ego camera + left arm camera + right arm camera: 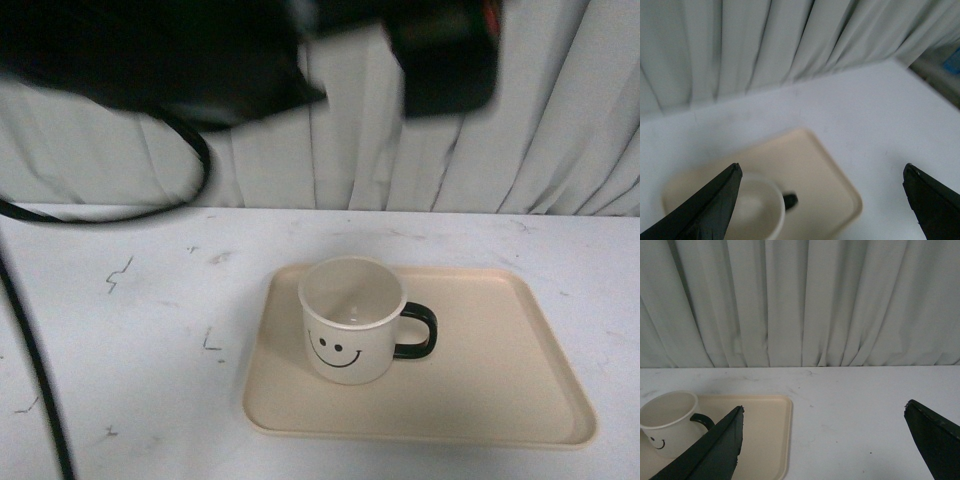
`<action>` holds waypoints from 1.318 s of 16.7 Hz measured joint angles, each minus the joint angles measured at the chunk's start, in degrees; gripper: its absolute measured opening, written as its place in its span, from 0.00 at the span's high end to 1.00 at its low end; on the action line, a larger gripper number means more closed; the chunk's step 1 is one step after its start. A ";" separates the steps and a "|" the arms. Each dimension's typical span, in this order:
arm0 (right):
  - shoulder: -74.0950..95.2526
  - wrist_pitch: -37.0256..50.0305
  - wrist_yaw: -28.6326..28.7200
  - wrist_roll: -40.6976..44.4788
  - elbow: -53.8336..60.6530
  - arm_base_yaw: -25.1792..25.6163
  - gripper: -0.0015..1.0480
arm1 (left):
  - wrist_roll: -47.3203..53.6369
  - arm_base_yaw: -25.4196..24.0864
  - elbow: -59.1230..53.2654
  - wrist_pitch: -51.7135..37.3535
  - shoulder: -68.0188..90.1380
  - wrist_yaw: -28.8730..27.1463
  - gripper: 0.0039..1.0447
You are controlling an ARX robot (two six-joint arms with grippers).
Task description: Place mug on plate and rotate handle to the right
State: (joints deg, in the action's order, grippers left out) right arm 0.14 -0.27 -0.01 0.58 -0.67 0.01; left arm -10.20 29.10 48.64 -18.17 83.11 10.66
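Front view. The mug (352,320) stood upright on the plate (500,390), within the plate's left half and clear of its rim, with its open mouth up and its black smiley face turned toward the camera. The handle (418,332) projected from the mug toward the plate's right edge, above the plate's bare middle. The plate lay flat on the white table (130,330), which showed small dark scuffs to the left of the plate. A pleated pale curtain (560,130) hung behind the plate at the table's far edge. A black cable (30,350) ran down the table well to the left of the plate. Blurred dark parts of the left arm filled the space high above the plate.

Left wrist view. The left gripper (821,169) was held above the plate with its jaws spread wide and nothing between them. One dark finger (715,200) overlapped the mug's rim in the picture without visible contact.

Right wrist view. The right gripper (824,407) was likewise spread wide and empty, positioned beyond the plate's right edge over bare table. The mug and its handle showed at the plate's far side from this gripper.
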 joint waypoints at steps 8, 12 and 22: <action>0.00 0.00 0.04 0.00 0.00 0.00 0.06 | 9.18 -14.73 -30.56 -16.39 -31.58 -25.33 0.82; 0.00 0.00 0.02 0.00 0.00 0.00 0.06 | 9.33 -20.11 -38.86 -14.78 -39.45 -19.74 0.99; 0.00 -0.02 0.02 0.00 0.00 0.00 0.06 | 9.38 -28.94 -46.01 -5.38 -56.41 -10.64 0.99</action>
State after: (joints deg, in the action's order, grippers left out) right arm 0.14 -0.30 0.01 0.58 -0.67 0.01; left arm -0.82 0.16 2.63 -23.55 26.70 0.01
